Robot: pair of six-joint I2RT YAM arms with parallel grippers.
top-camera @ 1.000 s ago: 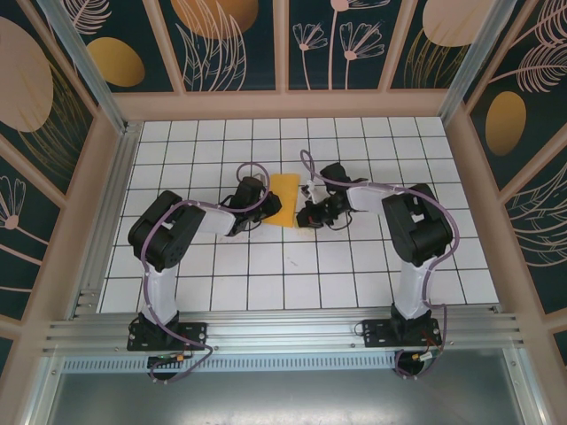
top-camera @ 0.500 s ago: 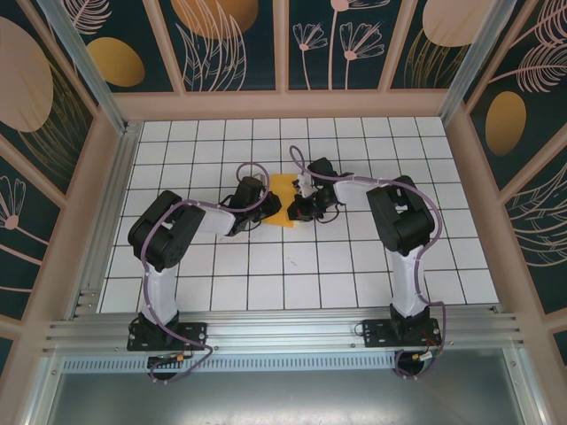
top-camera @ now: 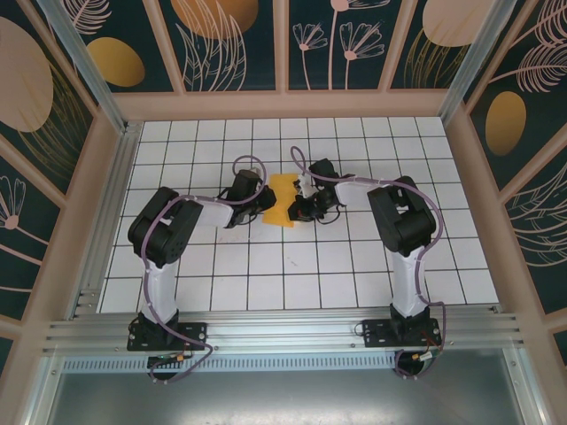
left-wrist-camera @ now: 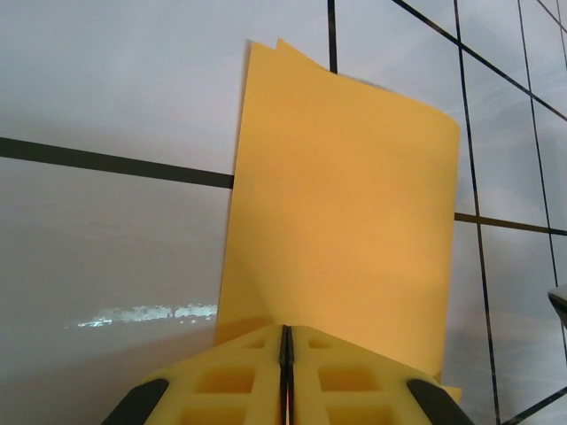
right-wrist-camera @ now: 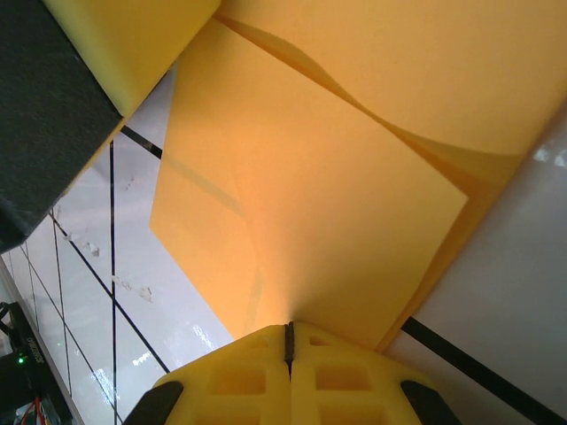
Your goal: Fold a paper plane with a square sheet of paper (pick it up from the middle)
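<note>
The orange sheet of paper (top-camera: 282, 197) lies folded over in layers at mid-table, narrower than a square. My left gripper (top-camera: 265, 202) meets its left edge and my right gripper (top-camera: 299, 206) its right edge. In the left wrist view the yellow jaws (left-wrist-camera: 285, 335) are pressed together on the near edge of the paper (left-wrist-camera: 345, 212), which spreads flat ahead. Seen from the right wrist, my gripper (right-wrist-camera: 288, 329) is shut on the paper (right-wrist-camera: 310, 221), whose upper layer bows up beyond. A yellow finger (right-wrist-camera: 133, 40) of the left gripper shows at top left. A paper plane is out of view.
The table (top-camera: 292, 274) is white with a black grid. Wooden walls (top-camera: 283, 104) enclose it at the back and both sides. An aluminium rail (top-camera: 283, 329) runs along the near edge, carrying both arm bases.
My right gripper swung left onto the paper's right side, and the paper now looks narrower. The left gripper shifted slightly farther from the bases along the left edge.
</note>
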